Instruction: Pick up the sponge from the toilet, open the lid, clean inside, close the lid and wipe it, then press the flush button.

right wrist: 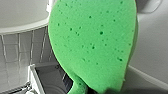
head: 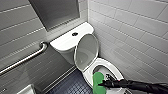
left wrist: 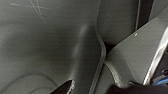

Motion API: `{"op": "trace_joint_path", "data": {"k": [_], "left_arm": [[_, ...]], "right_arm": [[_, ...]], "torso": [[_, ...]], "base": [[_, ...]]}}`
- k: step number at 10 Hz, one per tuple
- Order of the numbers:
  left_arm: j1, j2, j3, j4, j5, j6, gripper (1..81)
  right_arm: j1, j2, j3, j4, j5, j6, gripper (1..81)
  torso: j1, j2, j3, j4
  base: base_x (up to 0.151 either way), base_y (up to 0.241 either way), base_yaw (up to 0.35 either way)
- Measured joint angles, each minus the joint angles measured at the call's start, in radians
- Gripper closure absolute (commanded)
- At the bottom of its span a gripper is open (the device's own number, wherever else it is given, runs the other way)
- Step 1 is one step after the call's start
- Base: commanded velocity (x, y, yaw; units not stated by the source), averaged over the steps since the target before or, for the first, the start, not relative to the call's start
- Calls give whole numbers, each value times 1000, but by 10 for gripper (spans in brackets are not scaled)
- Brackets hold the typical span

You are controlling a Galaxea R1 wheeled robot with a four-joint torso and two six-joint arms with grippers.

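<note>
The lid (head: 86, 51) is up, standing nearly upright and leaning back toward the tank (head: 62, 44), so the toilet (head: 113, 68) is open and its oval bowl (head: 101, 68) is on show. On the flat tank top sits the flush button (head: 74, 34), small, round and dark, well apart from the action.

The right arm reaches in from the right along the lower edge of the head view. The right gripper (head: 103, 84) has its fingers clamped on the sponge (head: 97, 79). That bright green sponge stands on end at the near side of the bowl, its upper end up against the dark opening. I can't tell whether it touches the ceramic.

From the right wrist the sponge (right wrist: 95, 42) looms large and pitted with little pores. It narrows down to where the gripper has it, with white toilet ceramic (right wrist: 152, 50) behind it.

The left wrist camera looks at smooth grey surfaces and a curved edge, and I can't tell what they are. The left gripper (left wrist: 95, 90) is open.

Around the toilet, a metal grab bar (head: 25, 58) slants along the grey wall at left. White tiled wall (head: 135, 30) fills the right side, and the dark small-tiled floor (head: 72, 85) lies beside the bowl.
</note>
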Motion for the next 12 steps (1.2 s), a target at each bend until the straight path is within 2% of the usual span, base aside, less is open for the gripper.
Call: {"op": "trace_joint_path", "data": {"k": [6, 12], "left_arm": [[-1, 1, 0, 0, 0, 0, 10], [-1, 3, -1, 1, 0, 0, 10]], "right_arm": [[-45, -243, 191, -7, 1, 1, 811], [-137, -496, 369, -24, 76, 0, 811]], "torso": [[0, 0, 0, 0], [0, 0, 0, 0]], "base": [[0, 0, 0], [0, 0, 0]]}}
